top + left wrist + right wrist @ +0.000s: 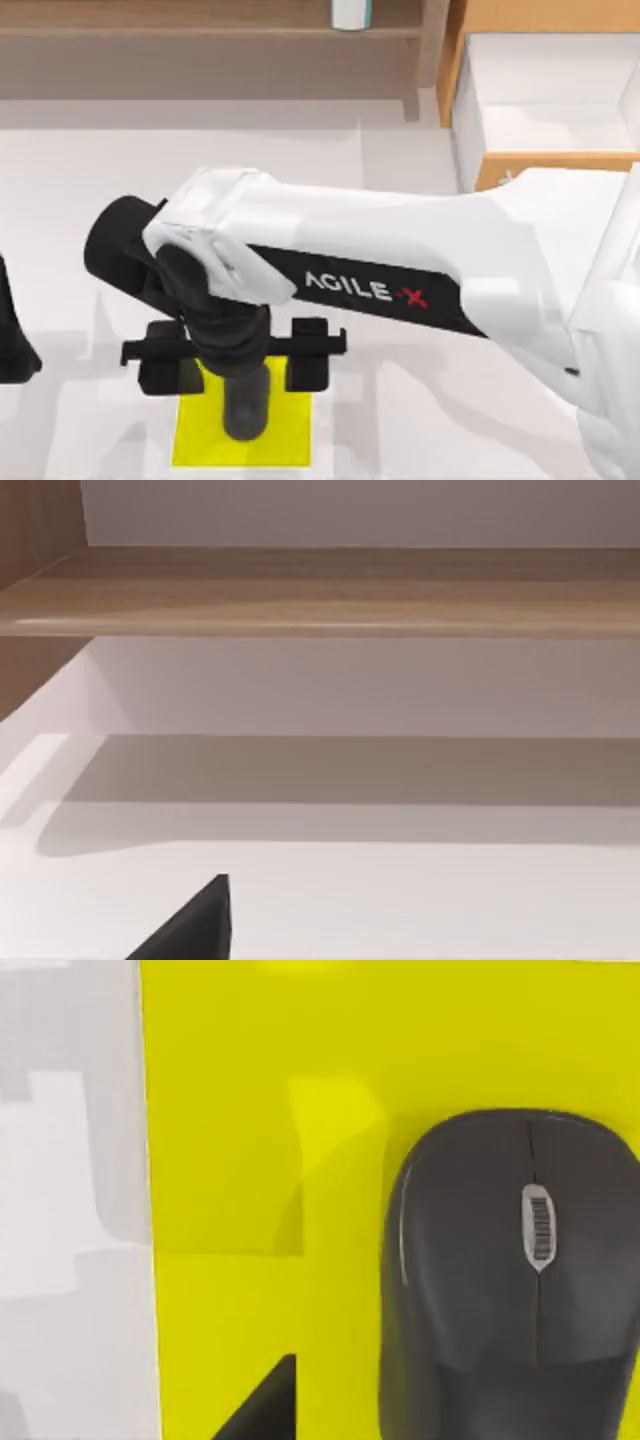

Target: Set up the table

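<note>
The right pincer (235, 350) hung open above a dark mouse (505, 1280) lying on a yellow mat (195, 440) at the worktop's (80, 170) near edge, apparently positioned there for use.

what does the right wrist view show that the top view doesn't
The right wrist view alone shows the dark grey computer mouse in detail, with its scroll wheel, lying on the yellow mat.

The top view alone shows my right arm reaching across to the mat, the wooden shelf, the drawer cabinet with its white inside, and my left arm at the left edge.

Both show the yellow mat and the white table.
</note>
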